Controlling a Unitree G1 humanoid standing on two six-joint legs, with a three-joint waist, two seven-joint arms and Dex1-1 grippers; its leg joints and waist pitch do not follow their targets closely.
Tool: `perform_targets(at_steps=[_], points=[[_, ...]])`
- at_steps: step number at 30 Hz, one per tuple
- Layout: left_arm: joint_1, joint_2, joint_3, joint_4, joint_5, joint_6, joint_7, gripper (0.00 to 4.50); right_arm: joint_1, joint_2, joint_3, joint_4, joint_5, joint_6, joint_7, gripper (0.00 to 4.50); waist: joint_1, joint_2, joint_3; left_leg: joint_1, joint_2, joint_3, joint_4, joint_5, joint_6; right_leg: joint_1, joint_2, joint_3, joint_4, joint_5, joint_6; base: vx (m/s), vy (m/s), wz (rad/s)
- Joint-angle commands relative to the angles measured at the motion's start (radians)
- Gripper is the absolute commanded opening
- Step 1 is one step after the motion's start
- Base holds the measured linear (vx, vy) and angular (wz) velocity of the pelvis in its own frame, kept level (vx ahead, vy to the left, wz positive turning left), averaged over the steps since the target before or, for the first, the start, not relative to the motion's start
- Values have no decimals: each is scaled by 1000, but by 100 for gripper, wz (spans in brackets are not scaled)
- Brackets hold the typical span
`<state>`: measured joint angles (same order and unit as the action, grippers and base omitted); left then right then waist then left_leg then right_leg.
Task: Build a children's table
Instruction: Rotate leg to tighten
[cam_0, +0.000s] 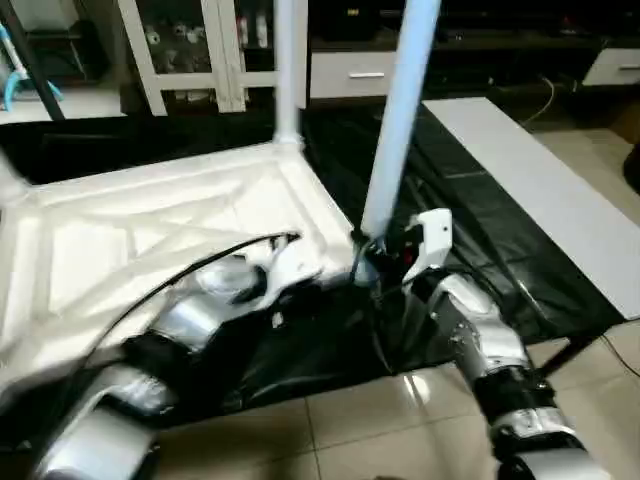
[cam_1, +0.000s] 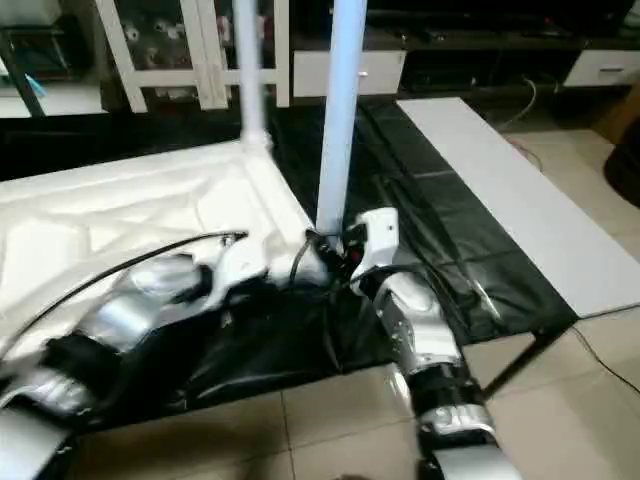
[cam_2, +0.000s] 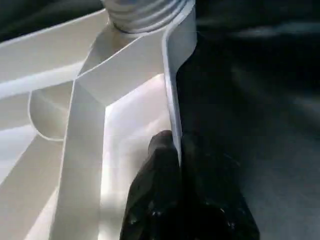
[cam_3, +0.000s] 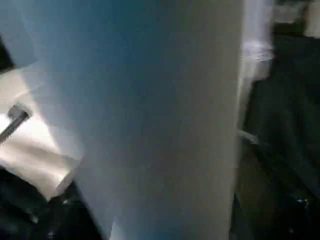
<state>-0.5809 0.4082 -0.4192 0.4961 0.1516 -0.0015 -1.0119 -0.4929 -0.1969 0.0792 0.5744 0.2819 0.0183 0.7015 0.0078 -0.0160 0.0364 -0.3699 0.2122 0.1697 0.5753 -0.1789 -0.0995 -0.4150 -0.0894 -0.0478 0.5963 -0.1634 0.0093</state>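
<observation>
We see the white tabletop (cam_0: 150, 240) lying upside down on a black sheet (cam_0: 470, 230); its ribs and crossed braces face up at us; the sheet covers a low stand on a tiled floor (cam_0: 380, 430).

One white leg (cam_0: 289, 70) stands straight up in the far corner of the tabletop; a second leg (cam_0: 400, 120) stands at the near right corner and leans a little to the right; its bottom end sits right at that corner.

Our left gripper (cam_2: 172, 165) is at the near right edge of the tabletop; in the left wrist view its black fingers (cam_2: 155, 185) are pressed together on the thin white rim (cam_2: 172, 90); one finger is inside the rim and one is outside; so it is clamped on the tabletop's edge.

Our right gripper (cam_0: 385, 262) is down at the foot of the leaning leg; in the right wrist view the leg is right in front of it, very close; we cannot tell if its jaws are apart or squeezing the leg, because the fingers are partly hidden behind the leg and the blur.

A white board (cam_0: 540, 190) lies on the right side of the sheet, well apart from the tabletop; a white cabinet (cam_0: 200, 50) with glass doors stands at the back.
</observation>
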Motion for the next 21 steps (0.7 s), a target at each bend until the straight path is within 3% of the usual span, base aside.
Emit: perform_targets(at_steps=[1, 3, 4, 7, 11, 12, 13, 19, 21], points=[[33, 31, -65, -17, 24, -14, -91, 0, 18, -46, 26, -48, -47, -16, 72, 338, 1, 13, -65, 12, 13, 14, -55, -168, 90, 46, -23, 26, -51, -53, -271, 75, 1, 3], [70, 72, -32, -89, -46, 36, -184, 0, 68, -151, 84, -126, -83, -39, 240, 338, 4, 8, -63, 5, 11, 15, -55, -156, 95, 59, -22, 25, -43, -6, -280, 0, 0, 0], [78, 83, -27, -102, -59, 44, -204, 0, 82, -177, 92, -151, -76, -28, 286, 338, 4, 10, -64, 8, 11, 16, -54, -160, 97, 58, -24, 27, -43, -2, -283, 0, 0, 0], [92, 107, -16, -111, -88, 46, -243, 0, 115, -230, 105, -217, -40, 5, 387, 338, 1, 5, -61, 8, 10, 18, -55, -178, 110, 59, -24, 29, -45, -21, -286, 0, 0, 0], [104, 126, -10, -132, -114, 71, -278, 0, 124, -268, 130, -253, -18, 10, 452, 338, -3, 5, -54, 13, 13, 17, -60, -271, 80, 52, -27, 31, -61, -183, -260, 0, 0, 0], [107, 130, -8, -141, -119, 76, -283, 0, 123, -273, 135, -260, -15, 14, 460, 338, -4, -6, -53, 11, 12, 18, -60, -281, 77, 53, -26, 31, -63, -207, -253, 0, 0, 0], [111, 135, -6, -152, -124, 79, -286, 0, 116, -275, 139, -259, -16, 18, 466, 338, -2, -1, -52, 14, 13, 16, -62, -299, 64, 48, -28, 32, -67, -258, -235, 0, 0, 0], [115, 133, -7, -175, -125, 97, -280, 0, 101, -261, 137, -234, -23, 27, 486, 338, -3, -1, -54, 12, 13, 15, -61, -273, 57, 47, -27, 33, -63, -235, -229, 0, 0, 0], [117, 133, -8, -183, -127, 105, -287, 0, 92, -242, 123, -219, -3, 55, 498, 306, -4, 0, -57, 10, 12, 15, -59, -251, 65, 49, -26, 33, -58, -192, -241, 0, 0, 0]])
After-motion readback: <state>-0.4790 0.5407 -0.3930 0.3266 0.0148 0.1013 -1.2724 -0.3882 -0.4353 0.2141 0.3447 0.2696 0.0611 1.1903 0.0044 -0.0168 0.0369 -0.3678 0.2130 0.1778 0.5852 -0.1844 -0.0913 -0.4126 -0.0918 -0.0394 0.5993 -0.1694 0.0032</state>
